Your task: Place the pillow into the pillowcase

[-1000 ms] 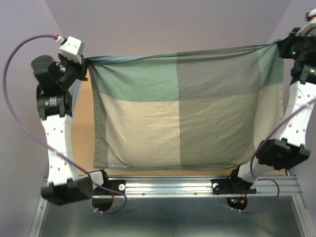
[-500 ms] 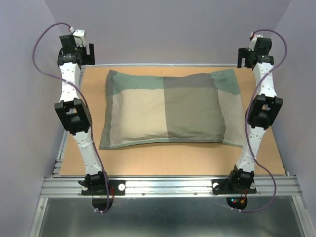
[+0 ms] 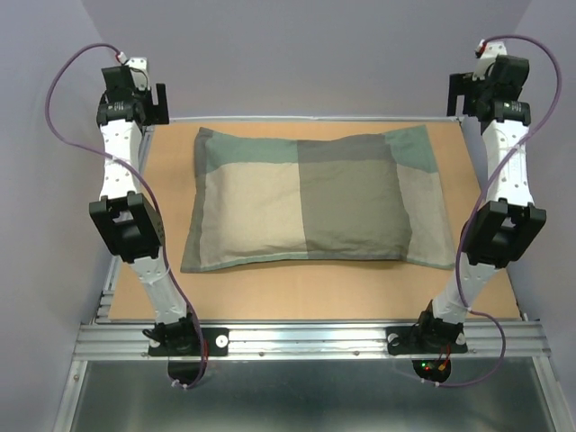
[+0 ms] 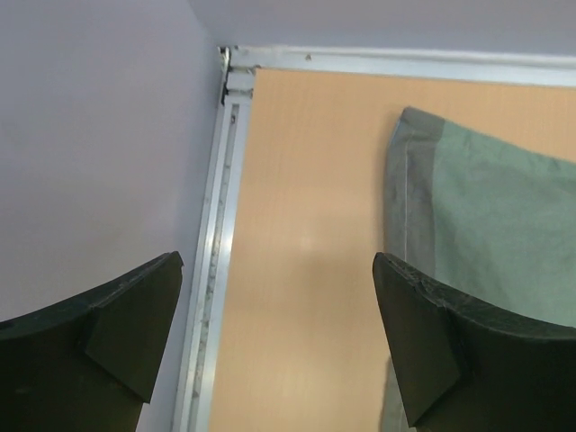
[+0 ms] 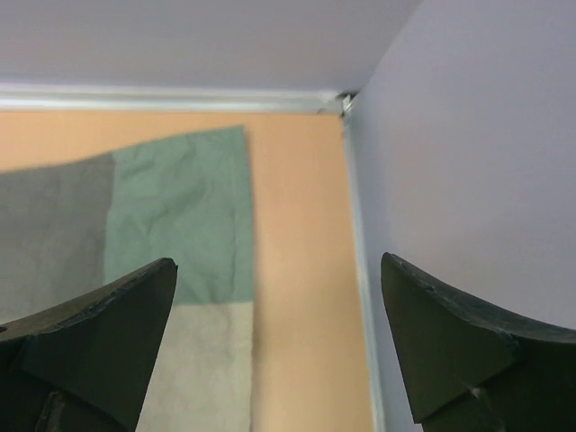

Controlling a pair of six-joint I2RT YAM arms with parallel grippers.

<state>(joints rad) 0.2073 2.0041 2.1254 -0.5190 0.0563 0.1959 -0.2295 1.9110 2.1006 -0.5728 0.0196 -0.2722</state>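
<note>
The pillowcase (image 3: 306, 202) lies flat on the wooden table (image 3: 270, 292), patchwork side up in green, tan and grey-brown blocks, and it looks thin. The pillow is hidden; no white shows anywhere. My left gripper (image 3: 155, 103) hangs open over the far left corner of the table, to the left of the pillowcase's green corner (image 4: 486, 207), with only bare wood between its jaws (image 4: 277, 270). My right gripper (image 3: 461, 94) is open above the far right corner, just right of the pillowcase's other green corner (image 5: 175, 207), and holds nothing (image 5: 279, 265).
Purple walls close in the table at the back and on both sides. A metal edge strip (image 4: 211, 297) runs along the left side, and another (image 5: 360, 270) along the right. An aluminium rail (image 3: 306, 340) carries both arm bases at the near edge.
A second ago both grippers held the pillowcase's top corners stretched up. They have let go, the pillowcase has dropped onto the table, and both arms have drawn out to the far corners.
</note>
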